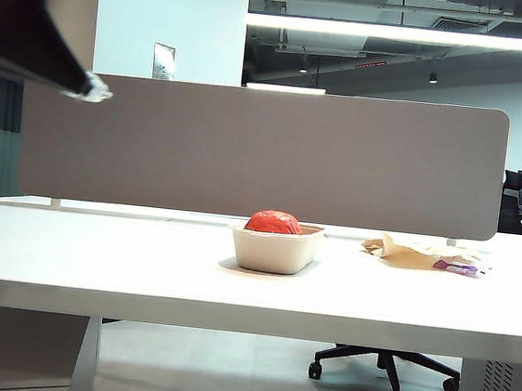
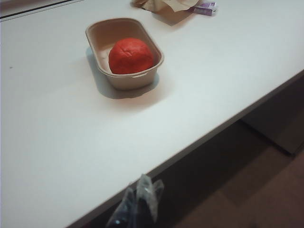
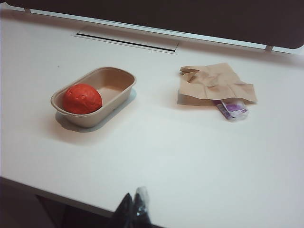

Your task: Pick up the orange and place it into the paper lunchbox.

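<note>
The left gripper [image 2: 138,202] hangs above the table's [image 2: 57,142] near edge with its jaws pressed together and empty, well apart from the paper lunchbox [image 2: 124,80]; the right gripper [image 3: 134,209] likewise sits closed on nothing over the near edge. The orange [image 3: 82,99] lies inside the paper lunchbox at one end, its top rising above the rim; nothing stands between either gripper and the tray. Off to one side lies crumpled tan paper [image 3: 216,85] with a purple scrap [image 3: 232,108] touching it; a grey partition [image 1: 266,149] runs behind the table.
</note>
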### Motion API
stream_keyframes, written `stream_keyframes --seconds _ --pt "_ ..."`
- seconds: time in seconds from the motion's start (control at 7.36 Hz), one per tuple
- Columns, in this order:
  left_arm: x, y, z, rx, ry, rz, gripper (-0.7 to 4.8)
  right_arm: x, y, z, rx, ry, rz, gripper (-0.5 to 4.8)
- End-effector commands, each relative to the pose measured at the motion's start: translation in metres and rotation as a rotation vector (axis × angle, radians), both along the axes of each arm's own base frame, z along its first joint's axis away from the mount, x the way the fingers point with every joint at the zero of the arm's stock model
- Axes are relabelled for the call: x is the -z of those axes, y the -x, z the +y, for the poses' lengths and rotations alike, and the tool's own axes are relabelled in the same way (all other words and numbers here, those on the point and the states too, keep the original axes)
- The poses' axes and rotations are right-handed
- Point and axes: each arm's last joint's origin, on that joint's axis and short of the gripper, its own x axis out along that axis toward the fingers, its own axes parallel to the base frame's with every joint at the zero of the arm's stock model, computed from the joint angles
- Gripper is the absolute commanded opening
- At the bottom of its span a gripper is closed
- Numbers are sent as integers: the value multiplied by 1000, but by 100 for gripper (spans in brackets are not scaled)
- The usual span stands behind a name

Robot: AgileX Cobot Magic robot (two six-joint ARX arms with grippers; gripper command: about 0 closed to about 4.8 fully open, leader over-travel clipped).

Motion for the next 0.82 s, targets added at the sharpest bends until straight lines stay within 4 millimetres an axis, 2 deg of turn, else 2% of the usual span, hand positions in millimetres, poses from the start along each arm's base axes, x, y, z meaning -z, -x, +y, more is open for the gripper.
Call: stream_keyframes --seconds 0.14,0.54,0.82 --pt "8 30 22 -116 122 -202 -7 -3 1 0 0 -15 -19 -1" --pt "23 41 56 -349 165 -347 -7 -3 1 0 0 -15 -19 0" --pt "37 44 67 -415 162 -375 -6 -3 1 0 0 -15 -18 0"
